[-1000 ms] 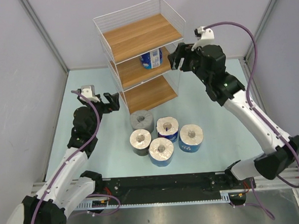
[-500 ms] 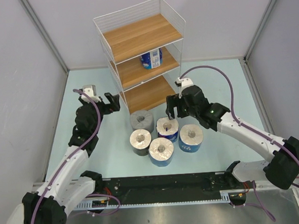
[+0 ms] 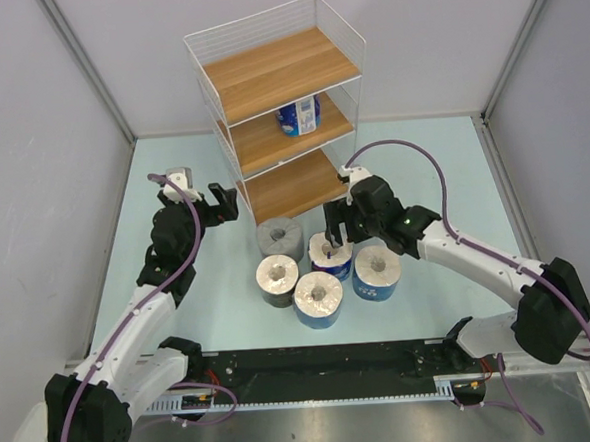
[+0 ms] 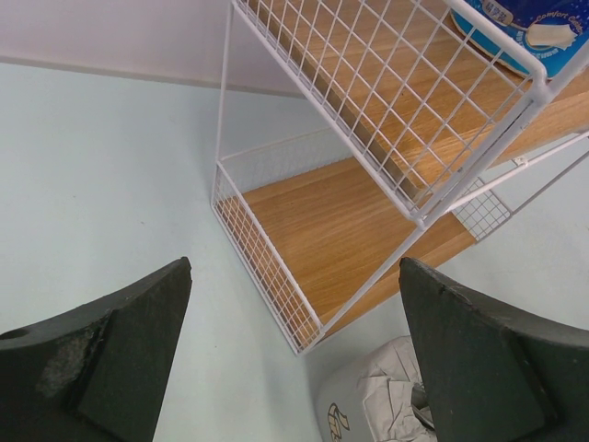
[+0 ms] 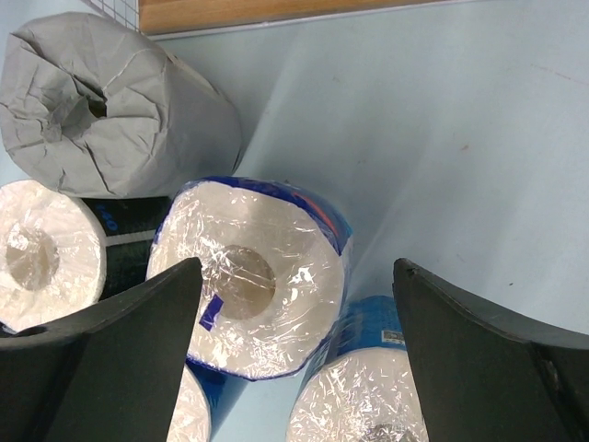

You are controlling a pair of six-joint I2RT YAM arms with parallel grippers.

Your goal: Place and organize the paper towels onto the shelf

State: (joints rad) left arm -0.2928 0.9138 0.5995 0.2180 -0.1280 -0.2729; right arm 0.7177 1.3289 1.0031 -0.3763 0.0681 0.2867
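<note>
The white wire shelf (image 3: 280,112) with wooden boards stands at the back; one blue roll (image 3: 299,116) sits on its middle board. Five rolls stand on the table: a grey one (image 3: 280,236), a black one (image 3: 278,279) and three blue ones (image 3: 331,253) (image 3: 319,298) (image 3: 377,271). My right gripper (image 3: 338,228) is open, just above the back blue roll (image 5: 253,276), one finger over its top and the other past its right edge. My left gripper (image 3: 221,200) is open and empty, left of the shelf's bottom tier (image 4: 331,230). The grey roll also shows in both wrist views (image 4: 386,396) (image 5: 110,120).
The table is pale blue-green, with grey walls on the left, back and right. The shelf's wire corner (image 4: 308,341) lies close in front of my left gripper. The rolls stand tightly clustered in front of the shelf.
My right arm has swung down from beside the shelf's middle tier to the cluster of rolls and now hangs over the back blue roll. My left arm has barely moved.
</note>
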